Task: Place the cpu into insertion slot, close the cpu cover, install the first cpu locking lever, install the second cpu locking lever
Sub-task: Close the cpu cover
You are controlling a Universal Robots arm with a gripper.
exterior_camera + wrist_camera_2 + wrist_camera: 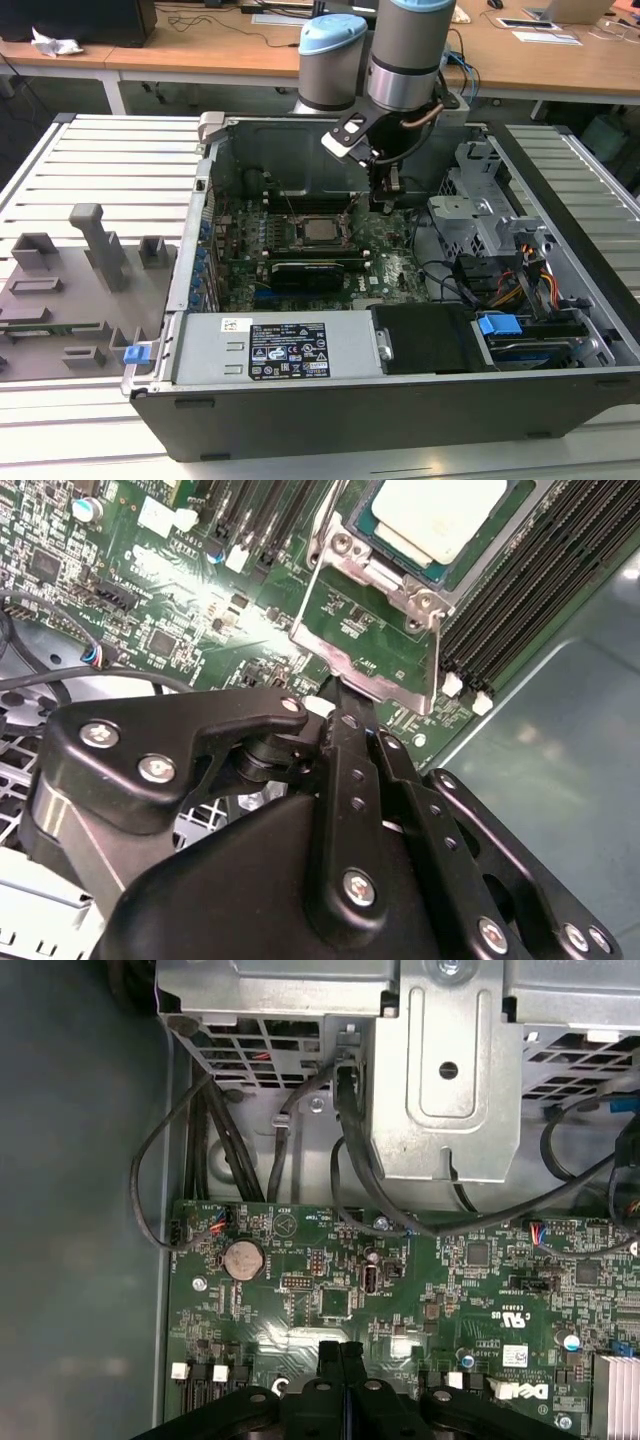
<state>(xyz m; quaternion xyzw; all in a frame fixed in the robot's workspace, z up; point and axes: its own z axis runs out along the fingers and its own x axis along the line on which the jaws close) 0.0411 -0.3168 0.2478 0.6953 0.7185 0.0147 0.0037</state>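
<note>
While the closed, empty black gripper (385, 206) is beside the raised silver frame-plate cpu cover (372, 676) near the exterior view's centre, an even push should fold it over the beige square cpu (440, 515).

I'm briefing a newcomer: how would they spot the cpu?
Look inside the open computer case, at the green motherboard. Near its middle lies the cpu, the one pale metal square, ringed by the dark insertion slot, unlike the long black slots beside it.
</note>
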